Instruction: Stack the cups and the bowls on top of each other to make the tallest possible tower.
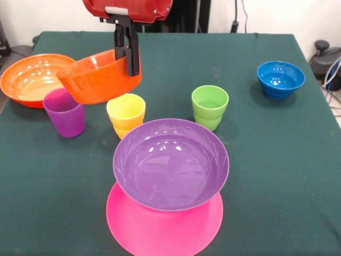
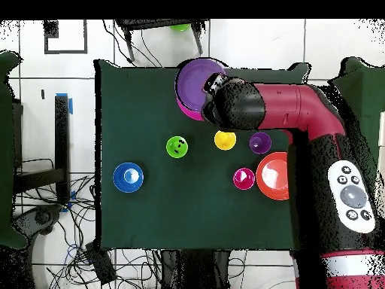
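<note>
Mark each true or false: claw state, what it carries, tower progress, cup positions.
1. The claw grips a small orange bowl by its rim, lifted off the table. True.
2. The purple bowl sits on the upturned pink bowl. True.
3. The blue bowl is already on the tower. False: it stands alone on the green cloth.
4. The yellow cup is stacked inside the green cup. False: they stand apart.
5. The large orange bowl is upside down. False: it sits open side up.
</note>
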Tool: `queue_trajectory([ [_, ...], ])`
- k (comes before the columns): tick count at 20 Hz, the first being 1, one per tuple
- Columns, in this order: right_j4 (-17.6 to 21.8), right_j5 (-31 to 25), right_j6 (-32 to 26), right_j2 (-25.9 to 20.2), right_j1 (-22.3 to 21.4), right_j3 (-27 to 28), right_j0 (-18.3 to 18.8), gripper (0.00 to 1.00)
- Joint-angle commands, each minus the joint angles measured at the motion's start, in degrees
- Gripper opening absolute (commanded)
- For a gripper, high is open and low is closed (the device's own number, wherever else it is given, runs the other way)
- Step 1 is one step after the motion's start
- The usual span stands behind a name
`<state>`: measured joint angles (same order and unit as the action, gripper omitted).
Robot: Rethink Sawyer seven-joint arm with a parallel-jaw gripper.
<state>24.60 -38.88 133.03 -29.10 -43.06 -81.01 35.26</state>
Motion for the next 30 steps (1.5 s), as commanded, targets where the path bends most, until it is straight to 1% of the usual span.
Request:
queue_trajectory([
  [1, 3.8, -5.0, -12.6, -1.3, 0.5, -1.4, -2.0, 0.0],
  [3, 3.7, -5.9, -12.7, -1.5, 1.2, 0.3, -2.5, 0.0],
  [5, 3.3, -8.1, -13.6, -1.9, 1.5, 2.6, -2.9, 0.0],
  [10, 3.3, -12.6, -14.1, -2.2, 3.6, 9.4, -5.1, 0.0],
  [12, 3.4, -12.9, -13.8, -2.1, 4.0, 10.4, -5.5, 0.0],
  [15, 3.3, -15.0, -13.5, -2.4, 5.4, 14.0, -7.1, 0.0],
  [20, 3.8, -17.8, -15.1, -2.8, 7.7, 19.4, -8.4, 0.0],
  [26, 4.8, -18.8, -16.1, -2.9, 10.9, 25.0, -10.1, 0.0],
  [30, 5.9, -16.9, -16.1, -2.4, 14.0, 27.4, -10.9, 0.0],
])
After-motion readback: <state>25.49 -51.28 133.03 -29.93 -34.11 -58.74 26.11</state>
